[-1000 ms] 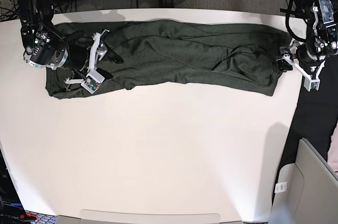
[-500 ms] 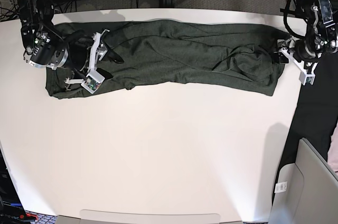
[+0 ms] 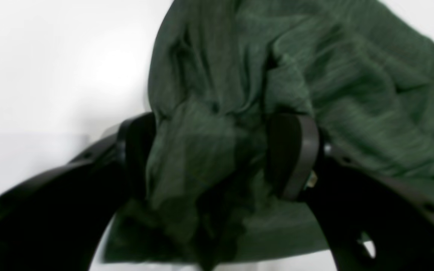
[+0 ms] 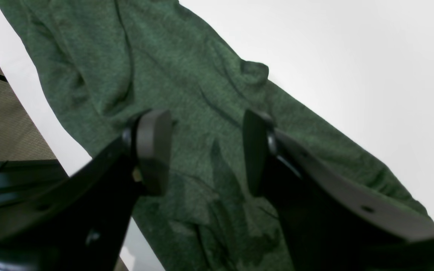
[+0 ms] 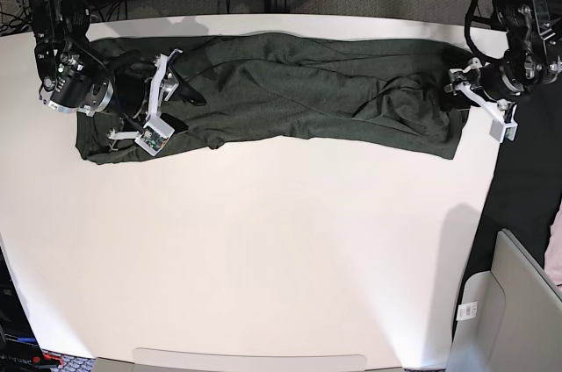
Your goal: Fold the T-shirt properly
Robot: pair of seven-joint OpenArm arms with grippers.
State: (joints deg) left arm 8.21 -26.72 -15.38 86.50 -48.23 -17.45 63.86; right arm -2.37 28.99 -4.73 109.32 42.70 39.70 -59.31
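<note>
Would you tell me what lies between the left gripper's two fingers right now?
A bunched fold of the T-shirt fills the gap of the open left gripper; the left wrist view shows it.

T-shirt: dark olive-green, heathered | table: plain white

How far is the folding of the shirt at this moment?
Done: the T-shirt lies as one long, wrinkled band along the table's far edge. In hand: the left gripper has fabric bunched between its wide jaws; the right gripper hovers open above the other end. Left: the crosswise folds into a compact shape.
</note>
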